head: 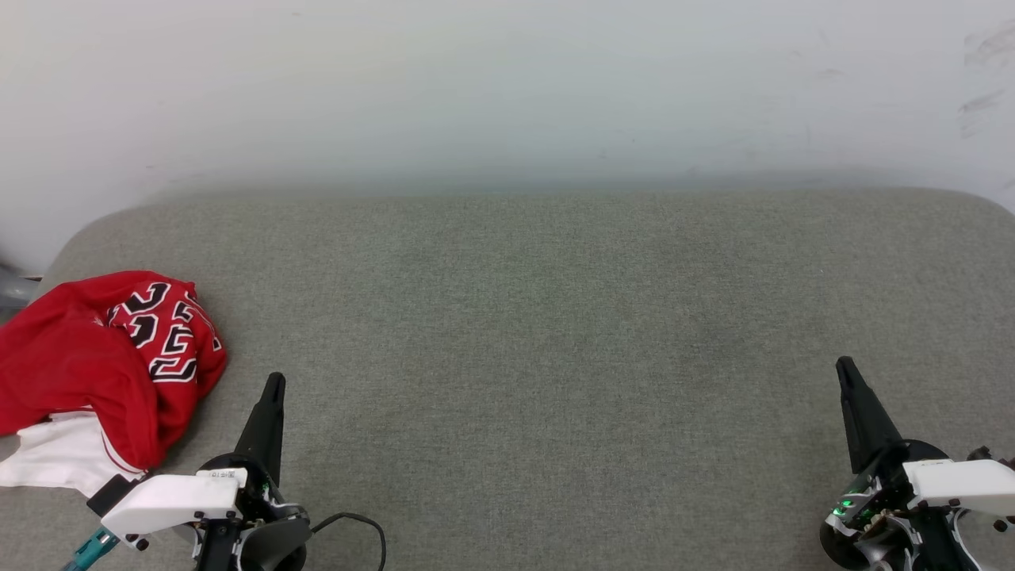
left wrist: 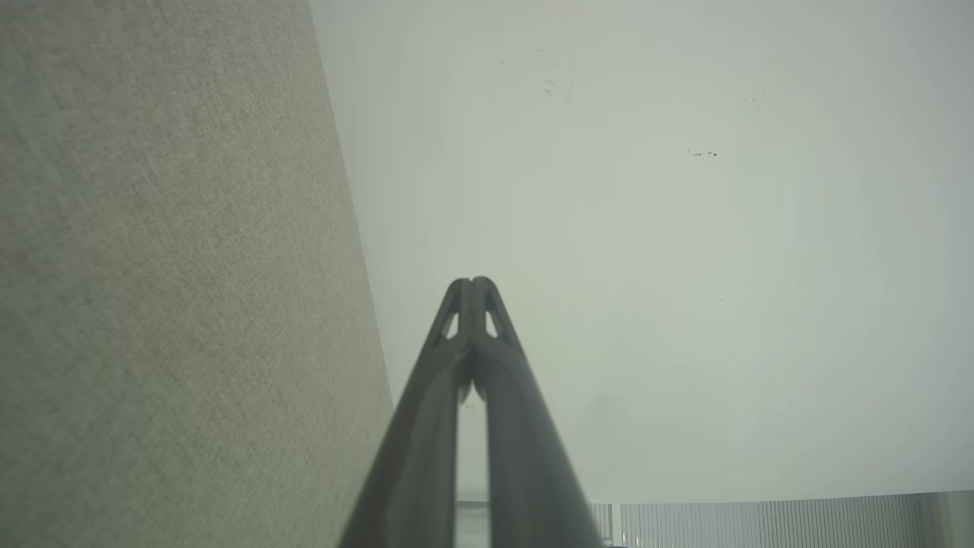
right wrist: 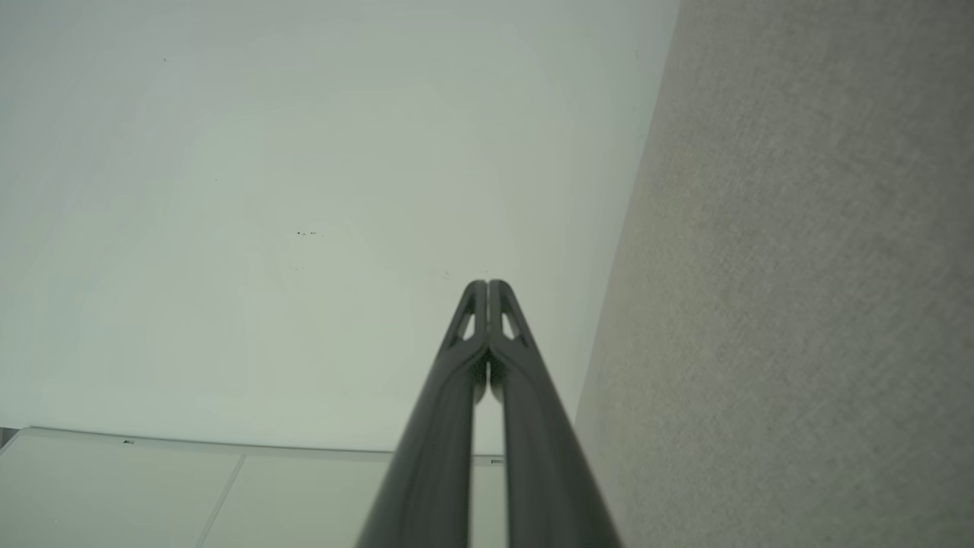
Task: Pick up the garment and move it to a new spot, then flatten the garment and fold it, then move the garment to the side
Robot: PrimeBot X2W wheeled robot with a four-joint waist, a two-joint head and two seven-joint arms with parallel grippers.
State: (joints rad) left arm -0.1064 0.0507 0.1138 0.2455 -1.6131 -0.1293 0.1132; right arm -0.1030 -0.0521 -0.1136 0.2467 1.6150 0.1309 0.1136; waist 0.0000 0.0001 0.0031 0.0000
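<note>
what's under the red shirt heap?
The garment lies crumpled on the grey fabric surface; a white sleeve pokes out beneath the red folds. Whatever else it covers is hidden.

Head camera looked down over the grey woven-fabric surface [head: 555, 333]; both wrist cameras sat close beside it, facing the shared plain white wall [left wrist: 685, 266].

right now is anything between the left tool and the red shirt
Nothing visible. The garment lies crumpled at the left edge of the grey cushion, just left of the shut left tool, with only bare cushion surface between them.
</note>
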